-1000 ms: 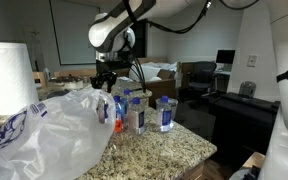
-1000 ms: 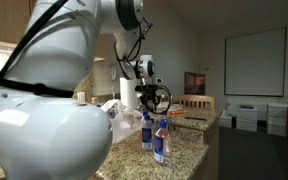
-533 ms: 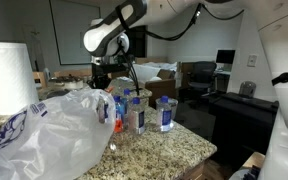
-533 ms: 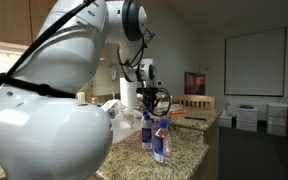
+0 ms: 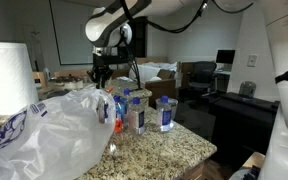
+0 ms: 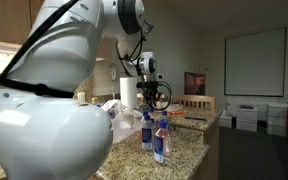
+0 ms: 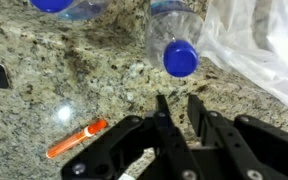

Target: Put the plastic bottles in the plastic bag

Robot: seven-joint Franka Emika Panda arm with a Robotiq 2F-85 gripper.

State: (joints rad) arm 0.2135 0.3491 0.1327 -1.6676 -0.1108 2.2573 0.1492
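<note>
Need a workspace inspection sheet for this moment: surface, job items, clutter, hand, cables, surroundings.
Surface: speckled granite countertop, no spills seen.
Job's things: plastic bottles with blue caps stand upright in a group on the counter, outside the bag. The plastic bag lies crumpled right beside them.
Clutter: orange marker lying flat on the counter; paper towel roll upright behind the bag.
Grippers: hand is above the counter near the bottles, fingers a narrow gap apart, nothing between them.
Cables: dark cable loops beside the wrist, clear of the bottles.
Surroundings: office room with a chair and a projector screen beyond the counter.
</note>
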